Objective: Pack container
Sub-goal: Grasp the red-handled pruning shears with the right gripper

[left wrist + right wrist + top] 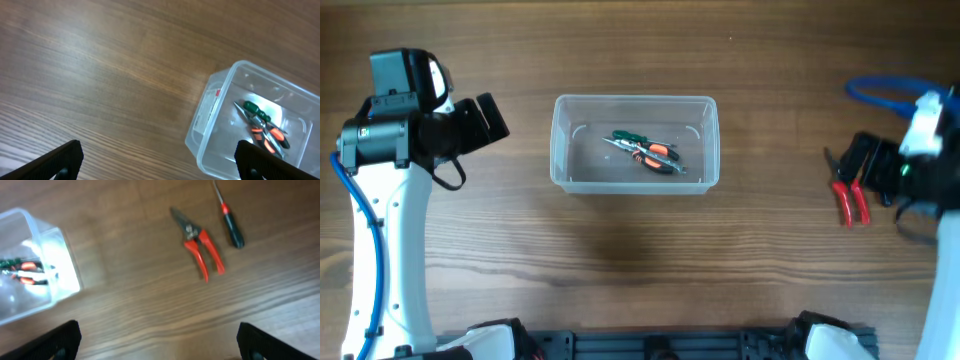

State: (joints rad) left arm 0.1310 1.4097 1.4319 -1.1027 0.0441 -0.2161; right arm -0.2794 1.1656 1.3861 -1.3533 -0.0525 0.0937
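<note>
**Clear tub at mid-table, three tools inside, both grippers empty**

The container [632,98] sits a little above the middle of the wooden table [620,290], its long side running left to right, between the two arms. It is a see-through plastic tub, rectangular with rounded corners and a raised rim, and it has no lid. The wood grain shows through its walls and floor. A white label is visible on one short wall in the left wrist view.

Lying on its floor are a green-handled tool [625,136], a silver tool and orange-and-black pliers [658,157], which cross each other near the middle.

The left gripper [159,161] is to the left of the tub and apart from it, with its fingers spread wide and nothing between them. The right gripper [159,342] is well off to the right, also spread wide and empty. Below it on the bare wood lie red-handled cutters [200,247], with a black-and-red screwdriver [231,225] just beside them.
</note>
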